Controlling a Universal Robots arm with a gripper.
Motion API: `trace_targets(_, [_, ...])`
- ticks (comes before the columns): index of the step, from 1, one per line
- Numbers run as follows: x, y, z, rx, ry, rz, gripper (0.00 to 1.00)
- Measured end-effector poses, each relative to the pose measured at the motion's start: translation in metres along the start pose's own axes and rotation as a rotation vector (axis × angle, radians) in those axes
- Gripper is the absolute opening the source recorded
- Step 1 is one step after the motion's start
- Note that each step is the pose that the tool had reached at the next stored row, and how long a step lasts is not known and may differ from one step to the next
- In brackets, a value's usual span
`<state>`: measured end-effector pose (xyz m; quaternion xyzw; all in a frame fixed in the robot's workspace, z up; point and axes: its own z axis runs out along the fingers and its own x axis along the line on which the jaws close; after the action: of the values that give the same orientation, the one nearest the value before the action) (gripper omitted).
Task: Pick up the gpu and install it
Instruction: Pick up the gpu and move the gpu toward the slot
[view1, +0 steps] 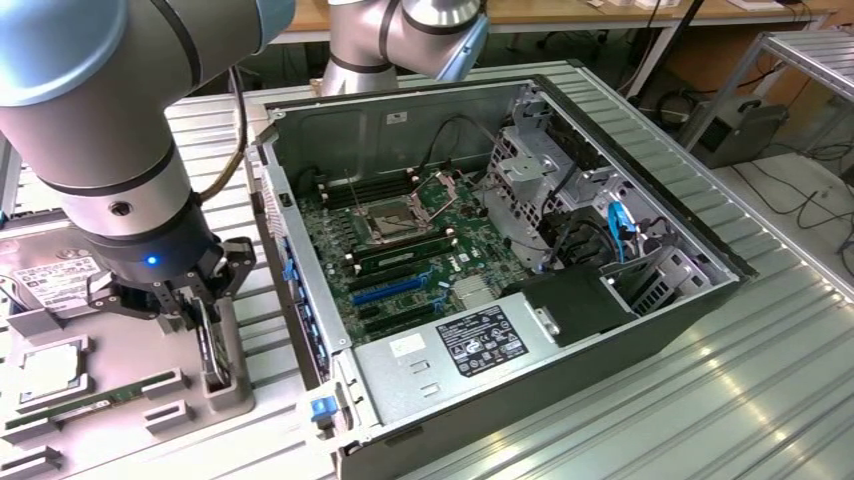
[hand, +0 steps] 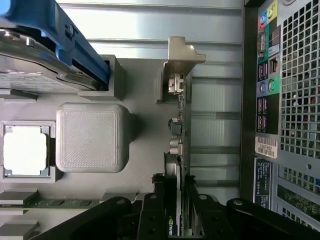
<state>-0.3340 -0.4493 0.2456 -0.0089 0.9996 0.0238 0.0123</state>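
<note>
The gpu (view1: 216, 355) stands on edge in a slot of the grey parts tray (view1: 200, 405), at the exterior view's left, beside the open computer case (view1: 674, 235). In the wrist view the gpu (hand: 179, 125) appears edge-on, a thin dark card with its silver bracket (hand: 181, 57) at the far end. My gripper (view1: 200, 305) is down over it. Its black fingers (hand: 152, 212) press against both faces of the card, so the gripper (hand: 176, 212) is shut on it. The card still sits in its tray slot. Blue expansion slots (view1: 394, 290) lie on the motherboard (view1: 461, 225).
The tray also holds a silver hard drive (hand: 35, 70) with a blue rail (hand: 75, 45), a processor (hand: 25, 150) and a green memory stick (hand: 55, 202). The case's rear port panel (hand: 295, 100) is close beside the card. A power supply (view1: 474, 340) and drive cage (view1: 534, 160) crowd the case.
</note>
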Motion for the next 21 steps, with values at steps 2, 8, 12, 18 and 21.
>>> trace_targets(2, [0.0,0.0,-0.0002,-0.0025,-0.0002,0.0,0.26])
trace_targets(8, [0.0,0.0002,-0.0042,-0.0079,-0.0002,-0.001,0.26])
trace_targets(12, [0.0,0.0004,-0.0087,-0.0099,-0.0001,-0.002,0.26])
trace_targets(18, [0.0,0.001,-0.0209,-0.0132,-0.0001,-0.004,0.26])
trace_targets(21, [-0.001,0.0015,-0.0307,-0.0133,0.0,-0.004,0.26])
